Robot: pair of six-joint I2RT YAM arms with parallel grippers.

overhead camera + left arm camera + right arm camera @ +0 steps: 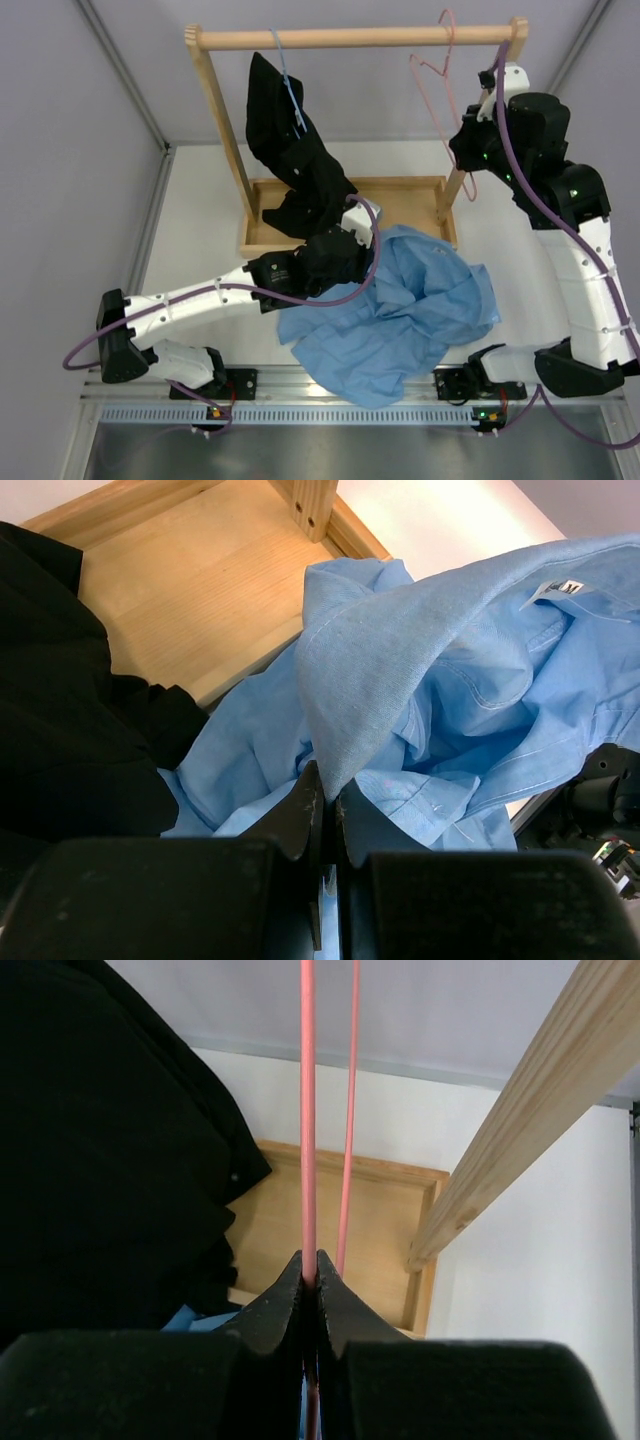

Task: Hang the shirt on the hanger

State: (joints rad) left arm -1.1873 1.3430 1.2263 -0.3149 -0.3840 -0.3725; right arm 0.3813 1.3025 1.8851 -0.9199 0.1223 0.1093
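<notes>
Both grasps are made: the left hand (328, 798) pinches the shirt (400, 660), the right hand (309, 1266) clamps the hanger (307, 1110); hanging is not yet done.

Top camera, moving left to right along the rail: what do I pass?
Left post → light-blue hanger carrying the black shirt → pink hanger → right post.

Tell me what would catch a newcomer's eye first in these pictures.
The crumpled light blue shirt lies in the near middle of the table, a fold pinched in the left gripper. Near the right end of the wooden rack, the right gripper is shut on the pink hanger. A black shirt hangs on the rack's left.
</notes>
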